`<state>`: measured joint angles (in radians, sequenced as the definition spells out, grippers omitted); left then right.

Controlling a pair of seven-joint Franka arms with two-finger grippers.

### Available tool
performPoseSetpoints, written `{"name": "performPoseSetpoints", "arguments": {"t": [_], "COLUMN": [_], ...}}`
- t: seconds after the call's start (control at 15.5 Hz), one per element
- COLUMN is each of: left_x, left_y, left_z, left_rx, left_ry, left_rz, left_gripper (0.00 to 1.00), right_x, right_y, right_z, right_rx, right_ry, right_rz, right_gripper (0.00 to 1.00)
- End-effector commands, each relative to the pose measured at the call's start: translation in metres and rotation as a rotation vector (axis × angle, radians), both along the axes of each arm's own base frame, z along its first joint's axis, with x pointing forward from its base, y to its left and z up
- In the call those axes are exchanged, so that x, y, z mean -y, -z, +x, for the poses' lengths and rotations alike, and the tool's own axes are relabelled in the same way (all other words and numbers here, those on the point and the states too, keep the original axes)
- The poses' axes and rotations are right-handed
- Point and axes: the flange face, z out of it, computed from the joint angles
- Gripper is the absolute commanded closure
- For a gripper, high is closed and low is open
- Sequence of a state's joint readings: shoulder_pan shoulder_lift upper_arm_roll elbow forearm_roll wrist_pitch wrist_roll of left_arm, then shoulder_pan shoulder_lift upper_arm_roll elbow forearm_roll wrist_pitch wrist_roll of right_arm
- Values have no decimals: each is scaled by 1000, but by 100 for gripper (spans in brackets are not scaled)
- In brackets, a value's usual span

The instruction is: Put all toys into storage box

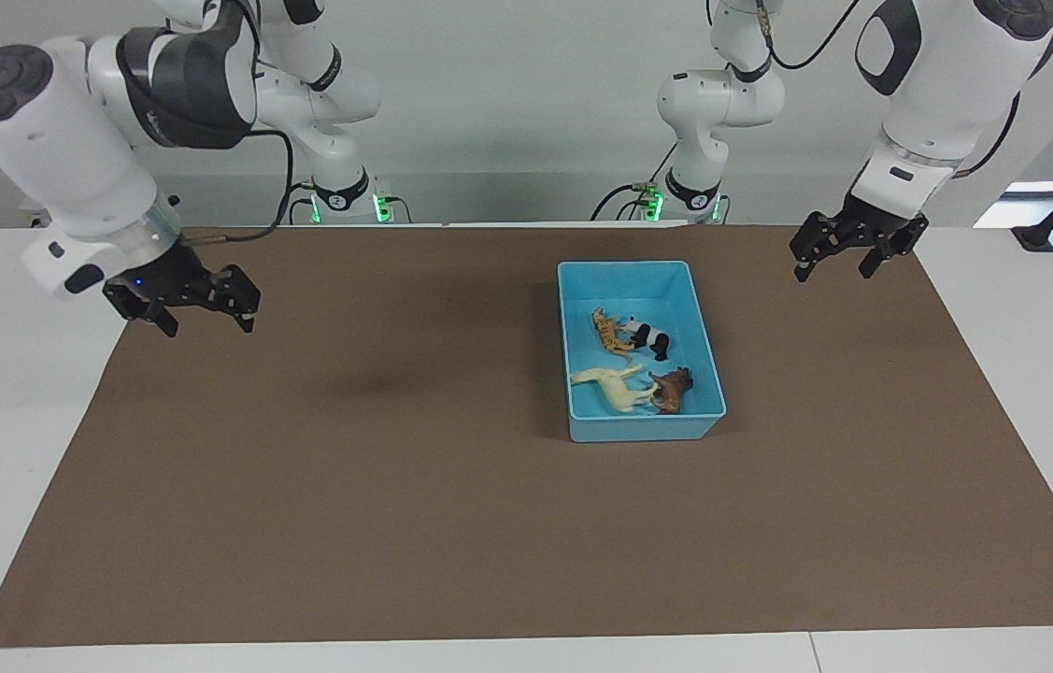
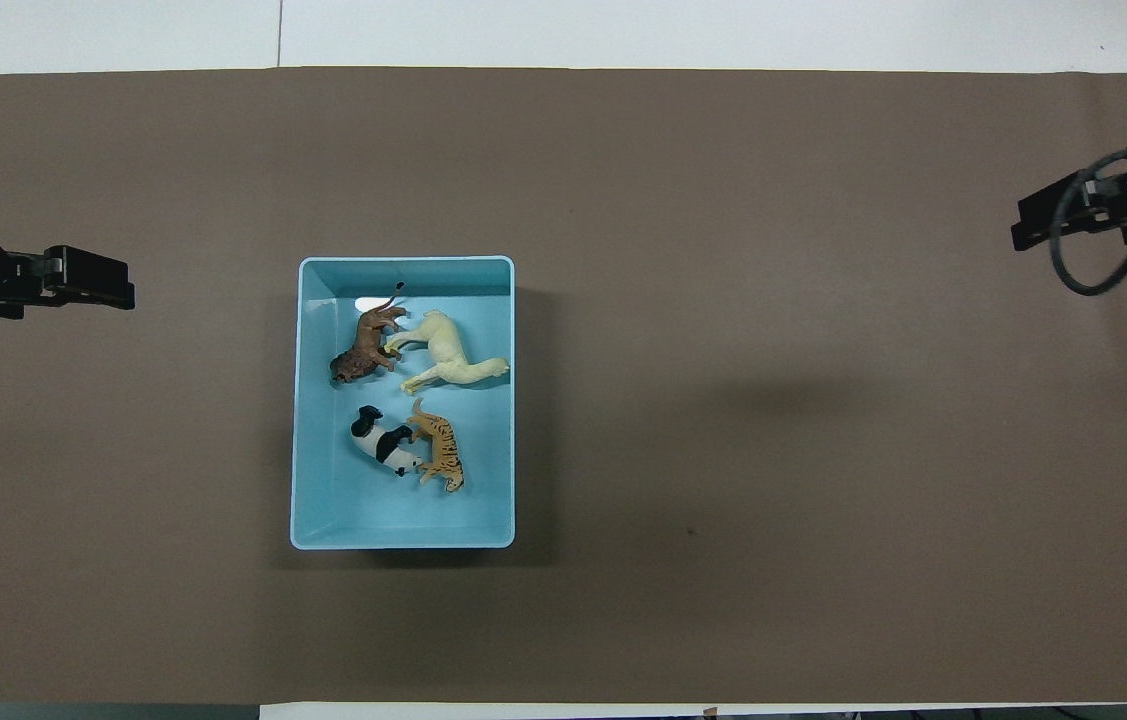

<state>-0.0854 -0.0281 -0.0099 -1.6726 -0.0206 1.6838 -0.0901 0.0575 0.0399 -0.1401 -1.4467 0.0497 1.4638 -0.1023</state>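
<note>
The light blue storage box (image 1: 640, 430) stands on the brown mat, toward the left arm's end; it also shows in the overhead view (image 2: 403, 539). All four toys lie inside it: the orange tiger (image 1: 615, 336) (image 2: 440, 455) and the panda (image 1: 649, 338) (image 2: 381, 442) in the part nearer the robots, the cream horse (image 1: 615, 388) (image 2: 448, 360) and the brown lion (image 1: 673, 390) (image 2: 365, 345) in the farther part. My left gripper (image 1: 834, 271) (image 2: 113, 285) hangs open and empty above the mat's end, apart from the box. My right gripper (image 1: 206, 325) (image 2: 1023, 230) hangs open and empty above the mat's other end.
The brown mat (image 1: 395, 486) covers most of the white table (image 1: 3, 449). Nothing else lies on the mat.
</note>
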Motion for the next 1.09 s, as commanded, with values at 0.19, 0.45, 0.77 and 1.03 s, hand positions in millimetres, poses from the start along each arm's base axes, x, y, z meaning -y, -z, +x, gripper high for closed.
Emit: {"name": "performPoseSetpoints", "arguments": {"t": [0.19,0.45,0.77,1.03], "left_x": [-3,-3,-4,-3], "left_y": [0,0,0,0], "left_z": [-3,-3,-3,-3], "left_rx": [5,5,5,5], "left_ry": [6,6,5,6], "left_rz": [-5,-5,-5,-5], "left_gripper": [0,0,0,0], "right_x": [16,28,30,28], "right_y": [0,11,17,19], "right_z": [-43,-54,-34,-31], "right_rx": [-26,-98,-15,-18], "right_ry": [1,26,49,55], "right_rz": [-29,-31,-40,-27], "right_gripper": [0,0,0,0]}}
